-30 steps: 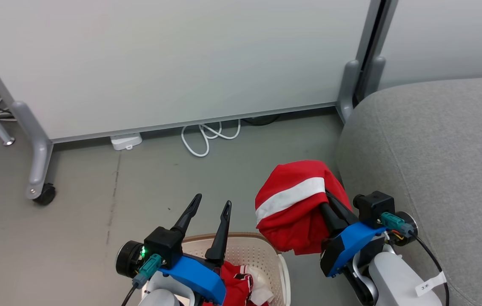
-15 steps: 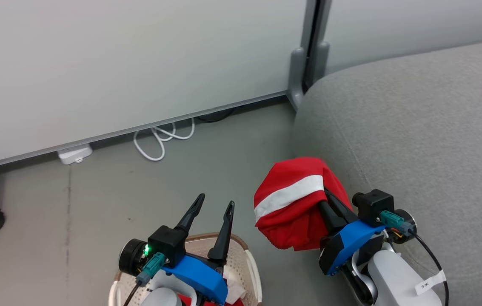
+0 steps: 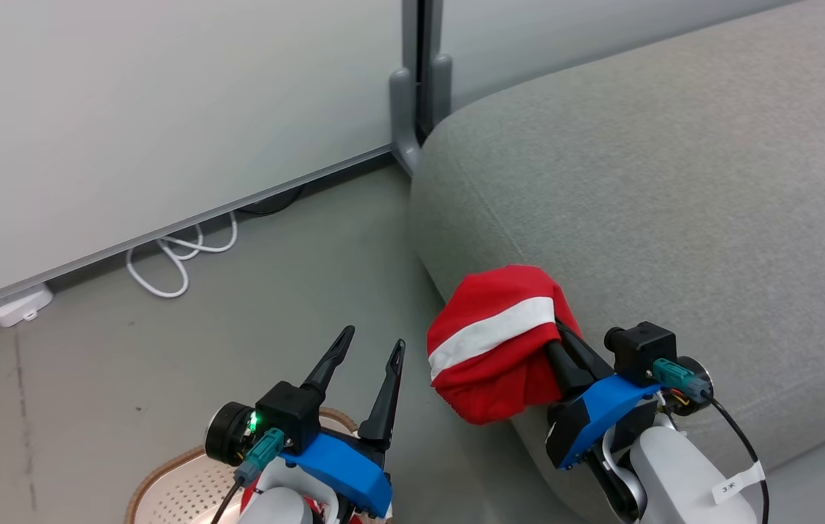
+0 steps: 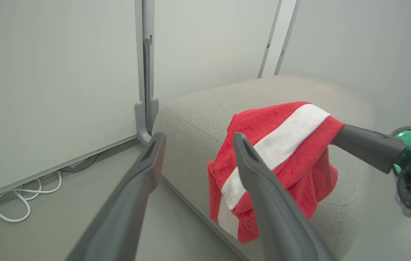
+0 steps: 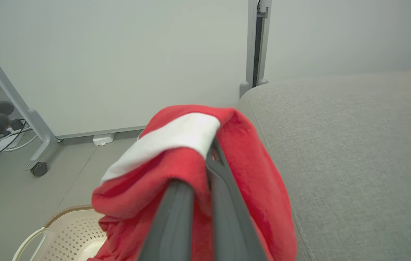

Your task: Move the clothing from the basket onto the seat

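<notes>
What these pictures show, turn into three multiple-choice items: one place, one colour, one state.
1. The red soft garment is: A in the cream basket; B held up at the edge of the light-grey fabric sofa seat; C flat on the floor.
2. Its stripe is: A black; B yellow; C white.
3. The left gripper is: A open, empty; B shut on cloth; C shut, empty.
B: the right gripper clamps it by the seat. C: a white band crosses it. A: fingers spread, nothing between.
</notes>
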### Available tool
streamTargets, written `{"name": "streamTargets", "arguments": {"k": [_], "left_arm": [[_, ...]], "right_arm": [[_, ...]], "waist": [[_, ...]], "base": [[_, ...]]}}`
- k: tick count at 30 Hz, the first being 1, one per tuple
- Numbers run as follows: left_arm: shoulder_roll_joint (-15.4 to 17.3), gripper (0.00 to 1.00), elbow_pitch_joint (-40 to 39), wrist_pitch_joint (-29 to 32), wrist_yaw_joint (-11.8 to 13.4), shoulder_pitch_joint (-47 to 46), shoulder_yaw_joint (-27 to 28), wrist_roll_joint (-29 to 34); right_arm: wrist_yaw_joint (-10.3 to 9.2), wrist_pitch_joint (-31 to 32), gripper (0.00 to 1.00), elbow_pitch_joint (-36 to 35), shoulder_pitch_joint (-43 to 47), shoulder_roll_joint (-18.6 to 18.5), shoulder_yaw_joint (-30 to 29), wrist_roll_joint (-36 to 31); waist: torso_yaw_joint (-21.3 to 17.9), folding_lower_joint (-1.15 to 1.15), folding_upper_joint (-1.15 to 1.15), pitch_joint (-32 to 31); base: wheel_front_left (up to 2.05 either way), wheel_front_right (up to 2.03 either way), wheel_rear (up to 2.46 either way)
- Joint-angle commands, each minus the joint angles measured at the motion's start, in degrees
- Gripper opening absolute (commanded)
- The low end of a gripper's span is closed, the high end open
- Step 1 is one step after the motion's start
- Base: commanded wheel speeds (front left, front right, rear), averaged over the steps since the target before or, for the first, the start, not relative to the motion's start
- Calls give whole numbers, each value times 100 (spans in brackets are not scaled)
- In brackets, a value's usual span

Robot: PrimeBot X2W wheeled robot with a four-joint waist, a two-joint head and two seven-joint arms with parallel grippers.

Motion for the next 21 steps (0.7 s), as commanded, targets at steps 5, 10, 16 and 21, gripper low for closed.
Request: {"name": "streamTargets", "arguments": {"k": [5,10,16,21], "left_arm": [[-1,100,1,-29,-25,-92,48,70],[18,100,2,-29,-50,-77,96,103],[2,100,14,-29,-64,-112,82,149],[-6,100,27,-29,-90,-120,94,171]], "right_arm": [[3,-37,0,-68,-68,-9,1,84],[3,-36,0,-107,-76,-10,143,167],[3,-38,0,-102,-34,-9,193,207],[3,-40,0,-105,-41,-9,176,227]], "waist": [[-444,0,0,49],[-730,0,0,54],[-926,0,0,83],[-1011,0,0,109]], "base": [[0,0,0],[0,0,0],[0,0,0],[0,0,0]]}}
